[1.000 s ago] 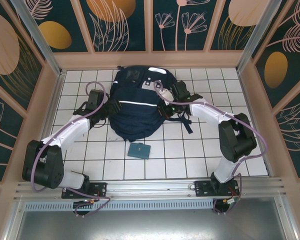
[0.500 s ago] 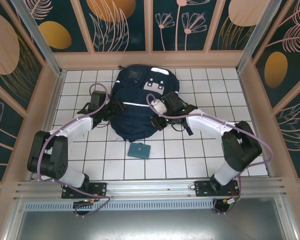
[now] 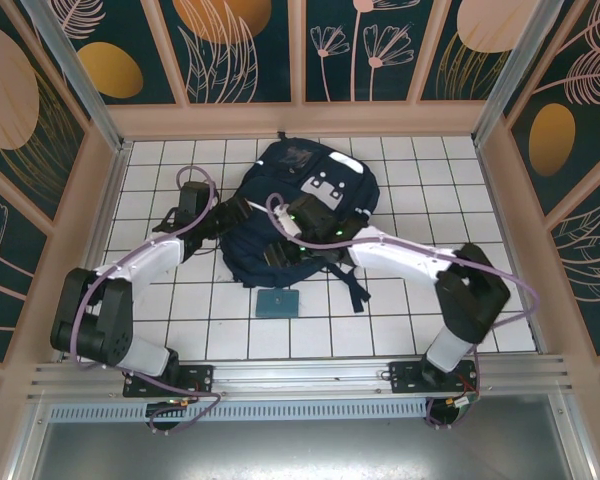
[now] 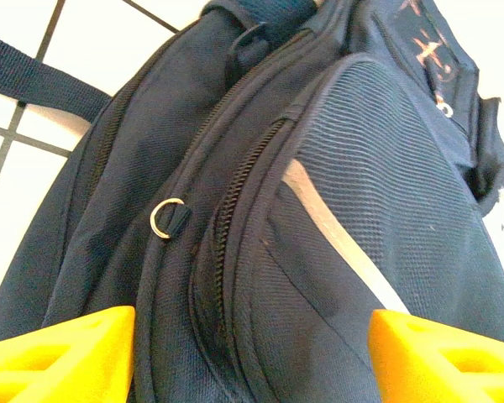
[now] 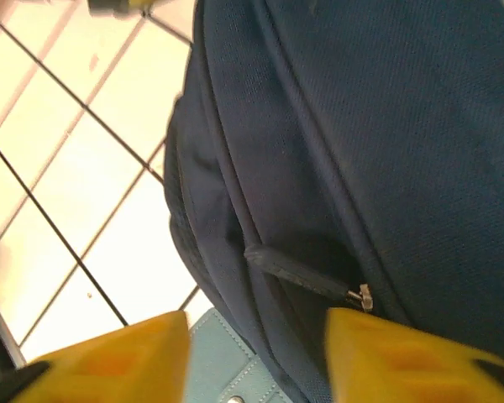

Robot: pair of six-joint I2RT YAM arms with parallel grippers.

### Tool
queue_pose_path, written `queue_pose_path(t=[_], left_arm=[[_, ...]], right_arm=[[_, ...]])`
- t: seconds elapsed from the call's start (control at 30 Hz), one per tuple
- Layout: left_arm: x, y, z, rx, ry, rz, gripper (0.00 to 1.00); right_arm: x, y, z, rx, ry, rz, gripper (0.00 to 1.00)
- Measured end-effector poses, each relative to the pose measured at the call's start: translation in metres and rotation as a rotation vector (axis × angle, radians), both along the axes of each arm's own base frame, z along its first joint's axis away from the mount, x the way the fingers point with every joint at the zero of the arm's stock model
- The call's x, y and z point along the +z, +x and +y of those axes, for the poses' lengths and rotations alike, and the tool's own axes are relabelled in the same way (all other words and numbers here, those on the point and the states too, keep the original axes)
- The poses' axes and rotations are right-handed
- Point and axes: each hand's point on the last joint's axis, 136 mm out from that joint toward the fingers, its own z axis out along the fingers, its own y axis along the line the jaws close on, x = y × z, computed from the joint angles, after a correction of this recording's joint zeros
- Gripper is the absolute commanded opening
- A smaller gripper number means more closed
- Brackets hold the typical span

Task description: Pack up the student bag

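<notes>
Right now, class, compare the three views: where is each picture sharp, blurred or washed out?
Top external view: evenly lit and sharp, little shadow around the student bag on the table. Left wrist view: bag mesh crisp, the left gripper blurred at the bottom edge, tiles overexposed. Right wrist view: soft throughout, tiles blown out, the right gripper out of focus.

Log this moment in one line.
student bag: lying on tiled table | left jaws: open, at bag's side | right jaws: open, facing zipper pull | teal pouch: outside bag
</notes>
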Motion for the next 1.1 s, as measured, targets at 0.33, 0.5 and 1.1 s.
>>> queue_pose_path(t=[0.33,0.5,1.1], left_arm=[[0.034,-0.037,-0.026,-0.101,0.11,-0.077,0.66],[0.036,-0.058,-0.054,-0.211,0.162,-0.106,0.56],[0.011,-0.088,-0.103,-0.601,0.456,-0.174,0.45]], right_arm=[[0.077,0.039,-0.103,-0.577,0.34,0.111,0.6],[0.03,0.044,-0.12,-0.74,0.362,0.327,0.56],[-0.012,0.048,-0.089,-0.732,0.386,0.569,0.4]])
